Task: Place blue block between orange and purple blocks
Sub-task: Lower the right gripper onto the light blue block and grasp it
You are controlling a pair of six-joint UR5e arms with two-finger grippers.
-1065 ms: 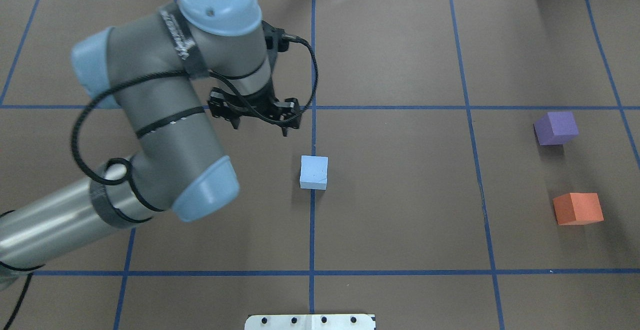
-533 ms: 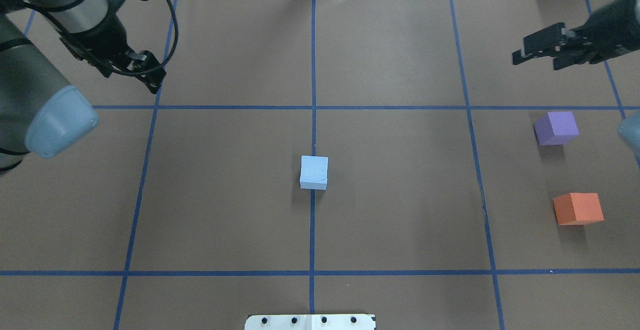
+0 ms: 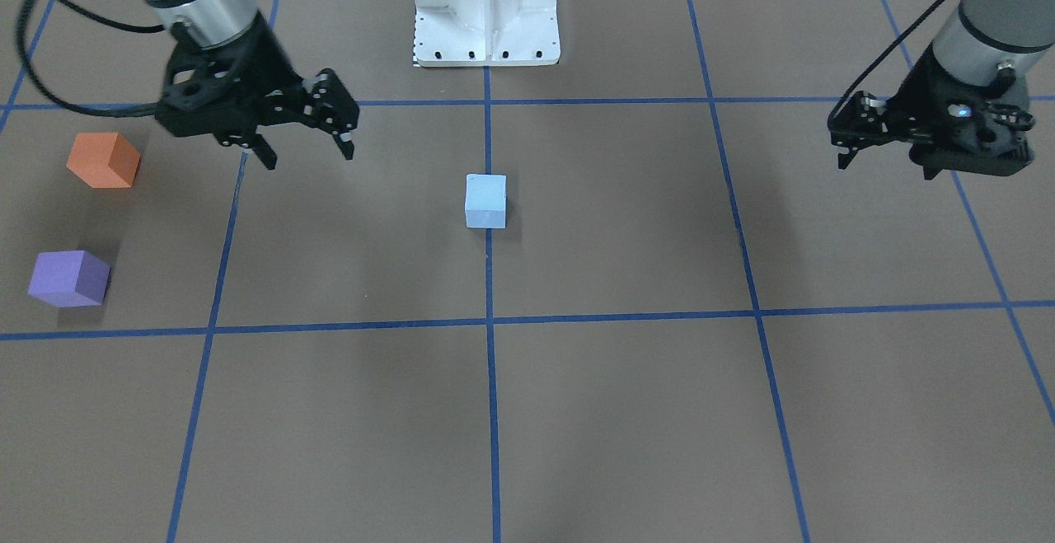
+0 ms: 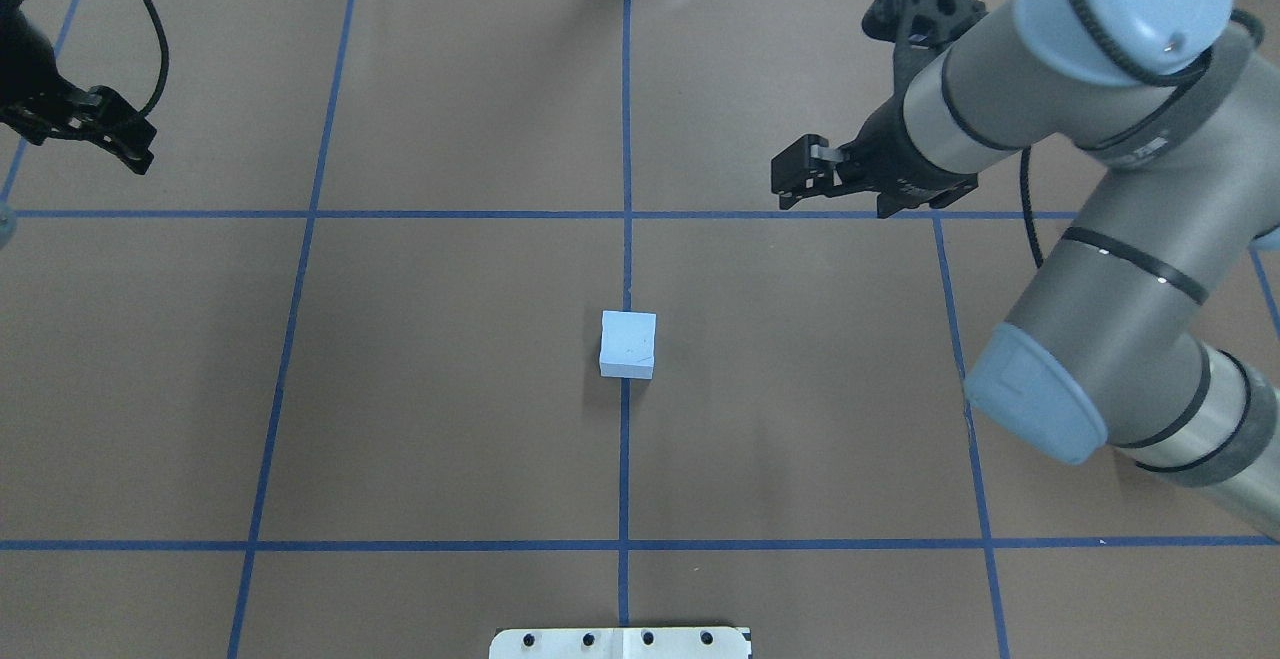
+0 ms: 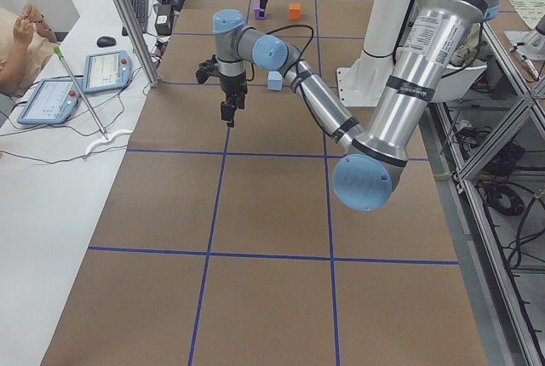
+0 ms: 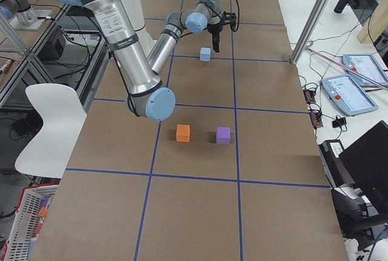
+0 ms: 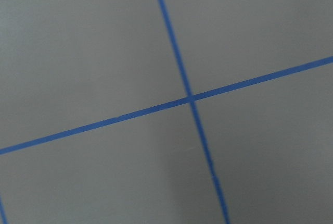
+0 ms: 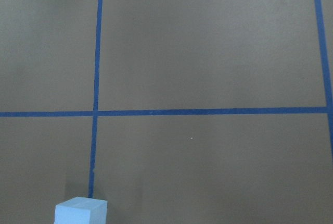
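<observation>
Blue block (image 3: 485, 201) ctr of table, right claw (image 3: 307, 155) open nearby, not touching.

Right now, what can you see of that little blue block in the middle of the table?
The blue block is a small pale-blue cube, matte and foam-like, with a faint mark on its top. It sits flat on the brown table, over a blue tape line. Nothing grips it; only the table touches it.

I pulled the left gripper (image 4: 128, 144) back from beside the blue block (image 4: 628, 344), far out to its own side. I swung the right gripper (image 4: 787, 182) in toward the centre. In the overhead view its arm (image 4: 1110, 269) came to cover the purple block (image 3: 70, 278) and the orange block (image 3: 103, 160).
</observation>
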